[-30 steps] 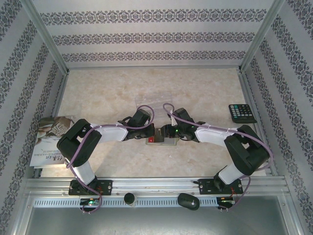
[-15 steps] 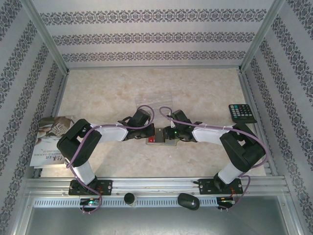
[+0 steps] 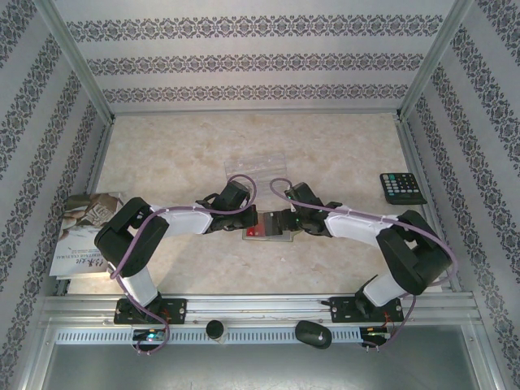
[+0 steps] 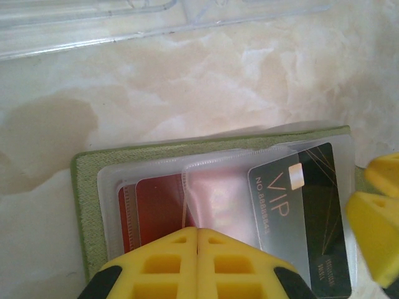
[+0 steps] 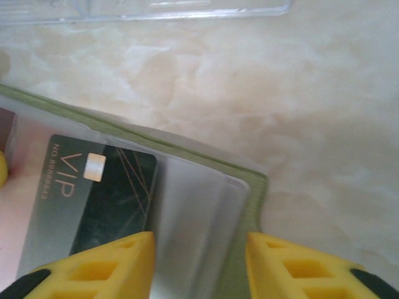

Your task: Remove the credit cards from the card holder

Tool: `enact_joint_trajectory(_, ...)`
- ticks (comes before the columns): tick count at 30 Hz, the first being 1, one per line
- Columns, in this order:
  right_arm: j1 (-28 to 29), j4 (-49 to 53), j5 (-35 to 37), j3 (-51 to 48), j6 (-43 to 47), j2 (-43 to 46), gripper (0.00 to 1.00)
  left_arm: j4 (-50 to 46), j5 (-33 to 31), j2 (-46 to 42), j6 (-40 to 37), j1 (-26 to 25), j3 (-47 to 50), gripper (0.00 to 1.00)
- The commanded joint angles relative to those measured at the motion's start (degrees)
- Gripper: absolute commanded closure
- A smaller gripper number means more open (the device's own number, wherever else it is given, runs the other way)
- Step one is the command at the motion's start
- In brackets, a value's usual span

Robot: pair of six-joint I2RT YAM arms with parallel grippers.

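Note:
The olive-green card holder (image 3: 268, 236) lies open on the table between both grippers, its frosted sleeves facing up. A red card (image 4: 159, 205) sits in the left sleeve. A black card marked VIP (image 4: 312, 205) (image 5: 106, 193) lies partly under a sleeve toward the right. My left gripper (image 4: 197, 232) (image 3: 246, 222) is shut, its tips resting on the sleeves over the holder's (image 4: 84, 187) middle. My right gripper (image 5: 199, 240) (image 3: 286, 224) is open over the holder's (image 5: 252, 205) right end, its fingers either side of an empty clear sleeve (image 5: 193, 212), beside the black card's edge.
See-through plastic pieces (image 3: 258, 166) (image 4: 87, 25) (image 5: 187, 7) lie flat on the table just beyond the holder. A black calculator (image 3: 402, 188) sits at the right edge and a printed booklet (image 3: 81, 231) at the left. Patterned walls enclose the table.
My right arm has shifted slightly to the right and its jaws stand about as far apart as before. More of the red card shows in the holder. The left arm has not moved.

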State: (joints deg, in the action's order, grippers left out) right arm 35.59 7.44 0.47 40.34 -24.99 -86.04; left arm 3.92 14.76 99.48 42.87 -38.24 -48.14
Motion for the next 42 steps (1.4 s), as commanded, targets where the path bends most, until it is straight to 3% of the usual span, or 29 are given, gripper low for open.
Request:
enact_joint_trajectory(1, -0.27, 2.76, 2.61, -0.19, 1.25, 5.43, 0.52, -4.08, 0.05, 1.67, -0.43, 0.06, 1.21, 1.00)
enact_joint_trajectory(3, -0.19, 2.62, 1.69, -0.08, 1.06, 8.63, 0.51, -3.92, 0.37, 1.77, -0.41, 0.06, 1.15, 1.00)
enact_joint_trajectory(6, -1.14, -0.19, -5.94, -0.66, -0.69, 10.88, 0.51, -3.67, 0.59, 1.86, -0.35, 0.04, 1.10, 1.00)
enact_joint_trajectory(10, -4.56, -2.54, -20.18, 0.11, -4.49, 5.34, 0.53, -3.47, 0.61, 1.66, -0.20, 0.07, 1.19, 1.00)
enact_joint_trajectory(13, -6.09, -5.72, -25.42, -0.67, -6.39, 1.10, 0.53, -3.45, 0.58, 1.67, -0.27, 0.04, 1.29, 1.00)
enact_joint_trajectory(24, -8.20, -10.96, -29.98, -2.37, -8.09, -4.30, 0.61, -3.20, 0.94, 1.85, -0.18, 0.08, 1.19, 1.00)
enact_joint_trajectory(35, -8.32, -9.32, -28.34, -2.23, -8.97, -7.33, 0.66, -3.05, 0.88, 1.52, -0.09, 0.02, 1.47, 1.00)
enact_joint_trajectory(42, -8.34, -12.75, -32.98, -2.55, -9.82, -8.39, 0.72, -2.96, 1.03, 1.51, 0.02, -0.04, 1.46, 1.00)
